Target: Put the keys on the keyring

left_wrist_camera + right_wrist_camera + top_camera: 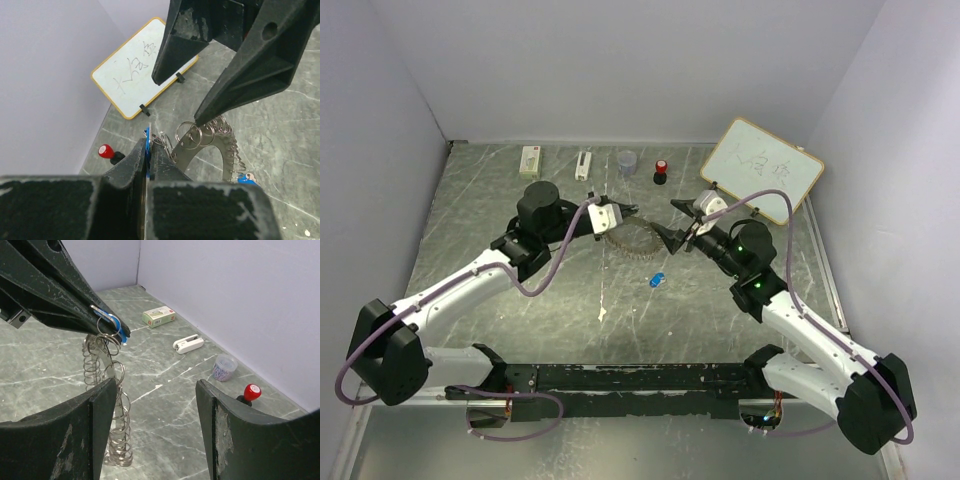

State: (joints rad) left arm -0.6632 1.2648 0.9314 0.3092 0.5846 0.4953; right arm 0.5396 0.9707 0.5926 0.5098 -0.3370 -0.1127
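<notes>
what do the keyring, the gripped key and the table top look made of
Keyring: bare metal, likely steel; band and small loops glint silver-grey.
Gripped key: head probably blue plastic, evenly coloured, no shine.
Table top: grey-green marble pattern with pale veins and slight sheen; real stone or printed sheet, cannot tell.

The left arm (470, 285) reaches forward and inward. The left gripper (632, 211) is pinched tight on a key (120, 332), its fingers pointing right. The right arm (800, 330) mirrors it. The right gripper (663, 217) faces left, jaws standing wide apart. The two grippers' tips are near each other, not touching.
</notes>
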